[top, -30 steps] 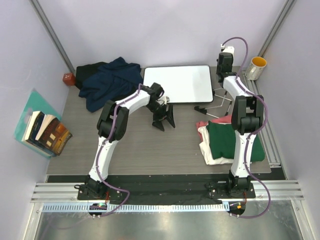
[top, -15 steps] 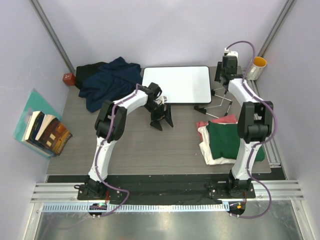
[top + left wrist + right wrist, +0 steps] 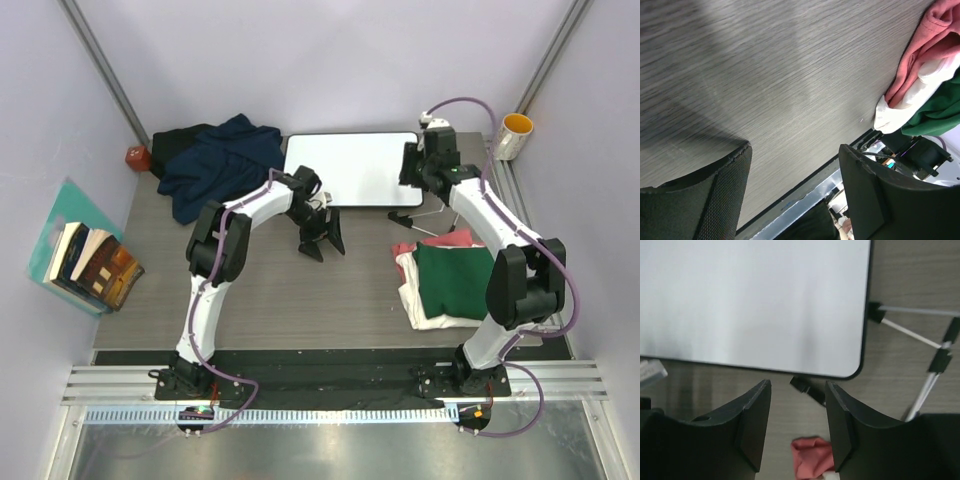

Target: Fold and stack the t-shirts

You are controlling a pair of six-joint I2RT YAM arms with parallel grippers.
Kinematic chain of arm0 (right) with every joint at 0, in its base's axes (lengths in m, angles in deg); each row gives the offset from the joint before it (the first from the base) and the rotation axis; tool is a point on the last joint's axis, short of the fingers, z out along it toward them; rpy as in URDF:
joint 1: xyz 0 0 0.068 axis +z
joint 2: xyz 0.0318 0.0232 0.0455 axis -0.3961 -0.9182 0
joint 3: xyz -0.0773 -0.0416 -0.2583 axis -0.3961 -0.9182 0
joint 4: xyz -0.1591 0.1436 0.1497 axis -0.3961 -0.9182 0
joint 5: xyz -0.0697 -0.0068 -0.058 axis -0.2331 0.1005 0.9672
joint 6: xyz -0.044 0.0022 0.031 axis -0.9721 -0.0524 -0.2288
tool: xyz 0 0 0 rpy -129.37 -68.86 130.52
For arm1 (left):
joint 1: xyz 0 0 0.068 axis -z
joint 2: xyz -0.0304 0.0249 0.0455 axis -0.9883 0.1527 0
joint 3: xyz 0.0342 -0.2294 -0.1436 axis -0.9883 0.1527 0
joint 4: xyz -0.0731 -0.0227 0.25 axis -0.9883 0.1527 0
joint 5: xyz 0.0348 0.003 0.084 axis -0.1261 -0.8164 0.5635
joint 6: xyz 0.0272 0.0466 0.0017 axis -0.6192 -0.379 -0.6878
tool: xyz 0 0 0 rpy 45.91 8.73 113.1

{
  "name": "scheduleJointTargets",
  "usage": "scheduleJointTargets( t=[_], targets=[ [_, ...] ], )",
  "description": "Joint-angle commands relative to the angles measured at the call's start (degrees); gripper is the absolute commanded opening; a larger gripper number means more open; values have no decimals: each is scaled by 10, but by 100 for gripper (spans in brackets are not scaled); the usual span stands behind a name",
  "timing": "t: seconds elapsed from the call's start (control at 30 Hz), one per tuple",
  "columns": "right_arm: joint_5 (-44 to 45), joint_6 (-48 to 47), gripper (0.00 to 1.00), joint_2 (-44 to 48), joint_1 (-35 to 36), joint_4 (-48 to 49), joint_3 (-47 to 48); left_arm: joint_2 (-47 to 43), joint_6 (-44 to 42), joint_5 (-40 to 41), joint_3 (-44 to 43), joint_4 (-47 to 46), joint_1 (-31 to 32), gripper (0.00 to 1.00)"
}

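Holds left gripper [image 3: 794,150] wide open over bare table [image 3: 280,290], nothing between the fingers. Off to the right of those fingers, well apart: green shirt [image 3: 455,280] folded on top of cream shirt [image 3: 418,305], with pink shirt [image 3: 445,238] at the bottom, poking out on the far side. Holds right gripper [image 3: 797,385] parted too, gripping nothing, above the near corner of whiteboard [image 3: 350,165], pink shirt near, on the robot's side of the fingertips. Far beyond the left fingers, heaped unfolded: navy shirt [image 3: 215,160] touching black shirt [image 3: 178,140].
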Motion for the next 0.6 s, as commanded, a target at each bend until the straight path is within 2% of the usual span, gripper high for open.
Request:
scheduleJointTargets(
  t=[0.0, 0.17, 0.4, 0.57],
  targets=[
    [-29, 40, 53, -3, 40, -22, -20, -20, -9, 68, 17, -8, -15, 72],
    [-40, 60, 54, -36, 75, -12, -15, -60, -2, 87, 47, -28, -32, 73],
    [-58, 71, 54, -114, 131, -6, 7, -146, 6, 105, 179, -78, -74, 73],
    [-50, 73, 54, -124, 166, -6, -12, -192, 10, 113, 246, -94, -97, 73]
  ],
)
